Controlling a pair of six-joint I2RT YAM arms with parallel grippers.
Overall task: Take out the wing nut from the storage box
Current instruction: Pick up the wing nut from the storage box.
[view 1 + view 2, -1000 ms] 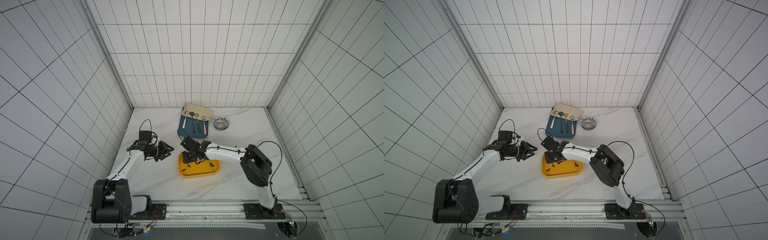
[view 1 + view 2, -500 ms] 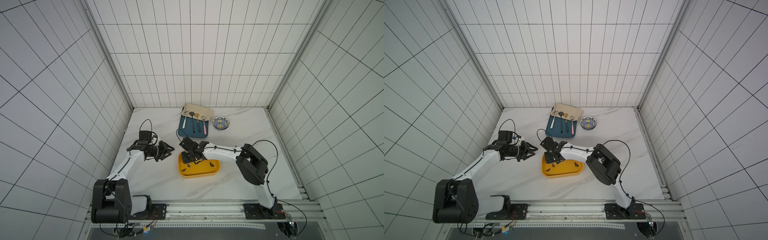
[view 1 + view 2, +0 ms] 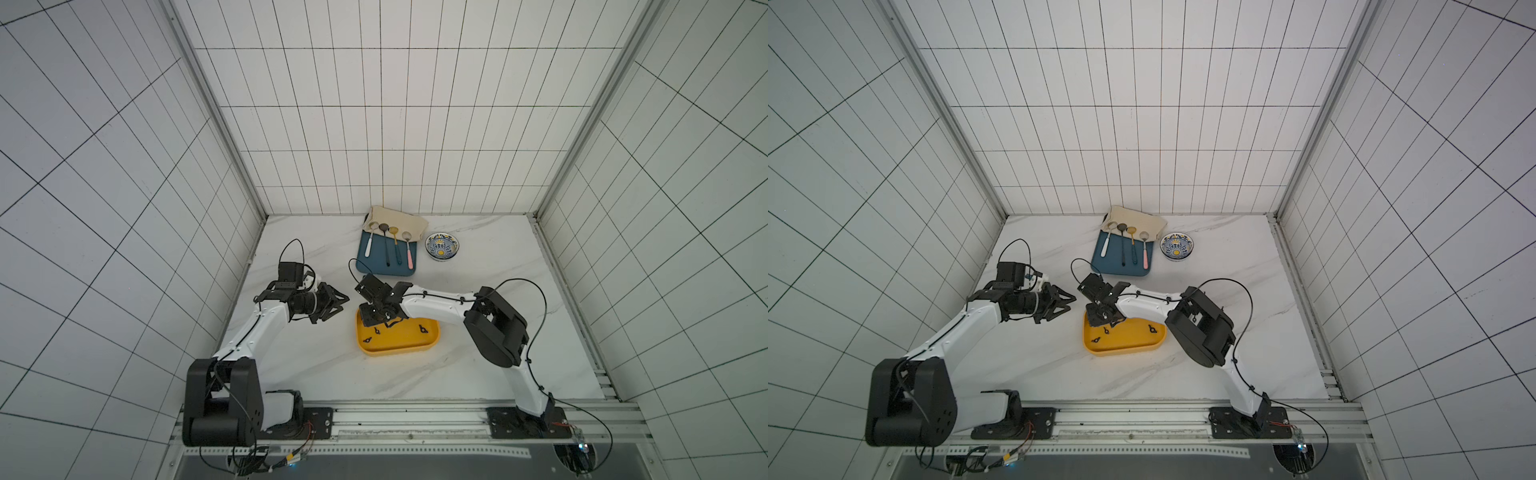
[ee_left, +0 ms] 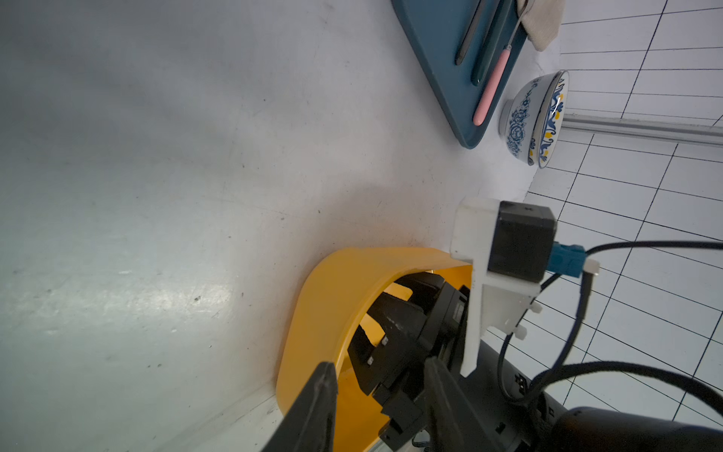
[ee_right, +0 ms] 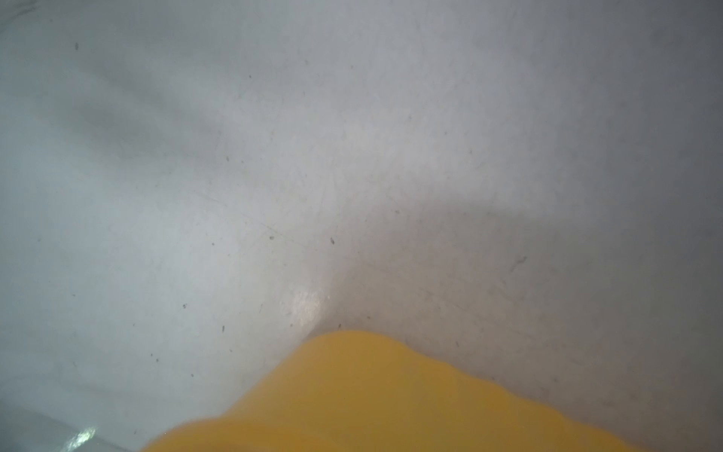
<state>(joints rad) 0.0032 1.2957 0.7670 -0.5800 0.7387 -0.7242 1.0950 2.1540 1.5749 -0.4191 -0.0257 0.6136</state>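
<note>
Wing nut (image 3: 377, 331) in storage box (image 3: 399, 351) just beside right fingers (image 3: 372, 319), grip unclear, left fingers (image 4: 315, 407) parted, empty.

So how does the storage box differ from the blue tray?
The storage box is yellow with raised walls; the blue tray is flat. The storage box holds wing nuts; the blue tray holds four spoons. The right gripper is in the storage box, not the blue tray. Both are rounded rectangles.

Right elbow (image 3: 496, 328) has swung left in both top views, nearer the box (image 3: 399, 351). Right gripper (image 3: 373, 321) carried a little left with it, now low over the box's far left corner. Forearm lies flatter across the far rim.
</note>
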